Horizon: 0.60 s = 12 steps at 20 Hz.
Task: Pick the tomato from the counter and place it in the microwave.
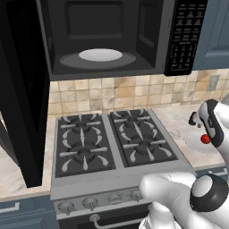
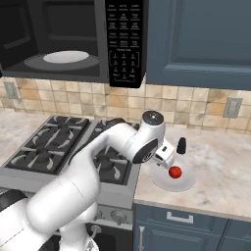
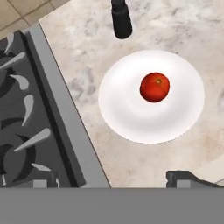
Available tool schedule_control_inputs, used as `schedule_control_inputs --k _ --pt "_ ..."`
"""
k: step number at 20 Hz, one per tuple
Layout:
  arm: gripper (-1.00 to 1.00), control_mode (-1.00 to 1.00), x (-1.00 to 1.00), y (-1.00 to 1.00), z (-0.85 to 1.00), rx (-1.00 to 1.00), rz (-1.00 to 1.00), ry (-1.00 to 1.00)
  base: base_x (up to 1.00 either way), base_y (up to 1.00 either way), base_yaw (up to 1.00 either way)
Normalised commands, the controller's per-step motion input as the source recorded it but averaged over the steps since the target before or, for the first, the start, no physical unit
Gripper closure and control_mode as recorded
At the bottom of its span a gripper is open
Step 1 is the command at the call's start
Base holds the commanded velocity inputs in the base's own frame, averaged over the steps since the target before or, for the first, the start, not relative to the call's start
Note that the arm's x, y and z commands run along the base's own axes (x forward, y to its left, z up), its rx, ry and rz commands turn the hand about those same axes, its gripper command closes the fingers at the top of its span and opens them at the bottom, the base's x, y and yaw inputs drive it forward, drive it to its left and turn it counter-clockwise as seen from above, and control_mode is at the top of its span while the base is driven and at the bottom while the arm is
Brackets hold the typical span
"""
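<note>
While the hand view looks straight down on the tomato (image 3: 155,87) and shows it whole, the left base view shows the tomato (image 1: 205,139) partly behind the white arm, and the right base view shows the tomato (image 2: 175,172) just below and in front of the hand. One tomato is to be seen, and it lies on one white plate (image 3: 131,118), close to the plate's centre. The plate sits on the counter (image 3: 131,168), right under the gripper (image 3: 117,180). Two dark finger tips rise at the bottom of the hand view, set wide apart with nothing between them, so the gripper stands open and has hold of nothing; the tomato is above them in that view, clear of both tips.

One small dark bottle (image 3: 121,19) stands on the counter beyond the plate, near its rim but not touching; the right base view shows the bottle (image 2: 181,145) upright beside the hand. The stove (image 1: 112,143) lies to one side of the gripper, and the left base view shows four burners on it, which the hand view cuts off.

The microwave (image 1: 116,36) hangs above the stove, well above the gripper, with its door (image 1: 22,89) swung open. Inside its dark cavity lies one grey turntable with an empty white plate (image 1: 100,55) on it, and one button panel (image 2: 126,39) sits on its right side.
</note>
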Motion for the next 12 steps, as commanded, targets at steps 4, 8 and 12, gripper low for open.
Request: schedule_control_inputs --k 4,8,12 --pt "-1.0 -1.0 0.69 -0.82 -0.62 0.0 -0.23 0.12 0.0 0.0 0.0" --pt "-1.0 -1.0 0.75 -0.78 -0.63 0.0 -0.14 0.12 0.0 0.0 0.0" --pt "-1.0 -1.0 0.59 -0.59 -0.6 0.0 -0.04 0.02 0.0 0.0 0.0"
